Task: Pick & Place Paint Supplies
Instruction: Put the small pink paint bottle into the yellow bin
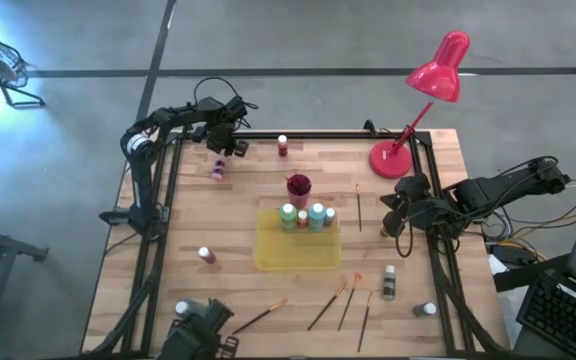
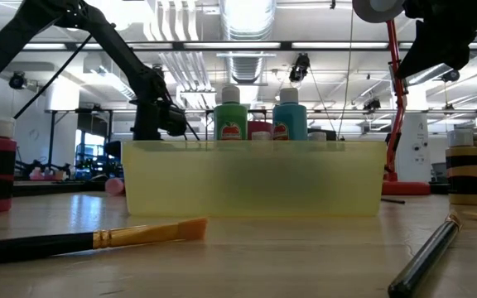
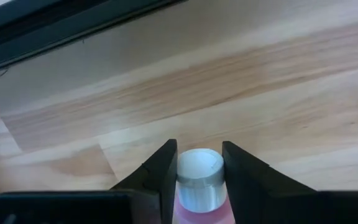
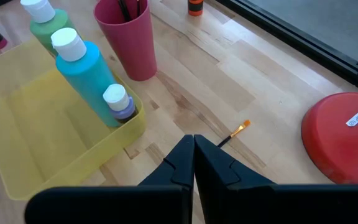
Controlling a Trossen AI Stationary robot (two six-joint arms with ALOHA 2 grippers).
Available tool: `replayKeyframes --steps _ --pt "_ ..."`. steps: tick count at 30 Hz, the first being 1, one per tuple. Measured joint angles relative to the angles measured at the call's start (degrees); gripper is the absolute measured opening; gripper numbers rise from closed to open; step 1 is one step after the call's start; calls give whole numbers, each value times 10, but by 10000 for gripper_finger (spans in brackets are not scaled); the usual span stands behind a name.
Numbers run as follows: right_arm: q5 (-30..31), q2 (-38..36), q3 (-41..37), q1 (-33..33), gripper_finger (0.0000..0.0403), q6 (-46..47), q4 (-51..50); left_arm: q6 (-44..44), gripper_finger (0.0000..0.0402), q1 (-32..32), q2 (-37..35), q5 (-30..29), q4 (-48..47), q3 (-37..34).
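Observation:
A pink paint bottle (image 1: 218,170) with a white cap seems to lie on its side near the table's far left edge, cap toward the far edge. My left gripper (image 1: 223,152) points down over its cap end and is shut on it. In the left wrist view the cap (image 3: 199,171) fills the gap between the fingers of my left gripper (image 3: 199,149). My right gripper (image 1: 405,212) waits above the table's right side, shut on nothing; its own view shows my right gripper (image 4: 193,142) with its fingertips together. Green, light blue and small bottles (image 1: 303,216) stand in the yellow tray (image 1: 298,258). My left gripper pinches the bottle's white cap (image 3: 185,180) between its two fingers, one finger (image 3: 164,168) on each side of it. The fingers come from above, pointing down, and lie across the bottle. The pink body (image 3: 201,214) shows between the fingers behind the cap.
A magenta cup (image 1: 299,186) stands behind the tray. Loose bottles stand at the far edge (image 1: 282,145), the left (image 1: 206,255) and the near right (image 1: 389,282). Several brushes (image 1: 340,303) lie near the front, one (image 1: 358,205) right of the tray. A red lamp's base (image 1: 391,158) sits far right.

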Motion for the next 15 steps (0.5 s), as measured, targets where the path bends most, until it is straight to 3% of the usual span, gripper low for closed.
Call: replayKeyframes --steps 8,15 --pt "0 0 0 0 8 0 0 6 116 0 0 2 -9 0" --pt "0 0 0 0 8 0 0 8 159 0 0 7 -12 0"
